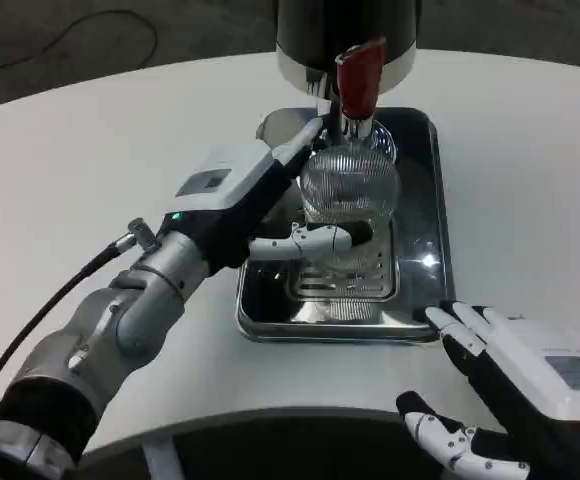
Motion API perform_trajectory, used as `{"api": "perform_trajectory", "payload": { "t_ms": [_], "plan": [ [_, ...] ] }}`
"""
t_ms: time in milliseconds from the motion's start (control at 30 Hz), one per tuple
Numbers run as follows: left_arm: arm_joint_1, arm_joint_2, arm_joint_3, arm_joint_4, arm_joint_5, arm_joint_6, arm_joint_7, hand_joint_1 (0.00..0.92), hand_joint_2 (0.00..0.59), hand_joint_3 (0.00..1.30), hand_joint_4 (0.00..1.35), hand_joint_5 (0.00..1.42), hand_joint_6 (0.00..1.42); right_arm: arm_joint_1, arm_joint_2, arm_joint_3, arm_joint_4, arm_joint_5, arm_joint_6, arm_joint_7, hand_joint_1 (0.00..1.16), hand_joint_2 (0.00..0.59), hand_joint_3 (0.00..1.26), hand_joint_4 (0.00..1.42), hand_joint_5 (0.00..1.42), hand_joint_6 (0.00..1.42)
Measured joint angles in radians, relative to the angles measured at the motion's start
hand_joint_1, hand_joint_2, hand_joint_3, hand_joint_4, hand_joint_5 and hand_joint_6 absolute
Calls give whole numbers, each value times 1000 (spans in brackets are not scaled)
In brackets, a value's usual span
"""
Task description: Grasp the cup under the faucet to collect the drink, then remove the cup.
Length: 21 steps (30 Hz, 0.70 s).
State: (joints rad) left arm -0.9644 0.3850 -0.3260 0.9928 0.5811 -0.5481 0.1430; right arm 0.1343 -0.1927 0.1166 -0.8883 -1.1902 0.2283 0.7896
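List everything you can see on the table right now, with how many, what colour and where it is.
cup: one, clear ribbed, under the faucet over the tray's grate
faucet: one, red handle, on the dispenser's front
dispenser: one, black and silver, at the far table edge
tray: one, shiny metal, in front of the dispenser
table: one, white
left hand: one, white and black, fingers apart by the cup
right hand: one, white and black, fingers apart by the tray's near right corner
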Motion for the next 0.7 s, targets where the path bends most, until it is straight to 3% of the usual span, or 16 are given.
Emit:
{"api": "perform_trajectory", "payload": {
  "t_ms": [433,700],
  "plan": [
    [33,40,35,-78,-30,-23,-6,127,118,10,0,210,266,-1,6,11,17,-3,2,0,158,439,73,0,0,0],
    [133,85,89,-204,-103,-47,-36,112,111,40,38,226,275,-13,9,9,20,-3,4,0,158,439,73,0,0,0]
  ]
}}
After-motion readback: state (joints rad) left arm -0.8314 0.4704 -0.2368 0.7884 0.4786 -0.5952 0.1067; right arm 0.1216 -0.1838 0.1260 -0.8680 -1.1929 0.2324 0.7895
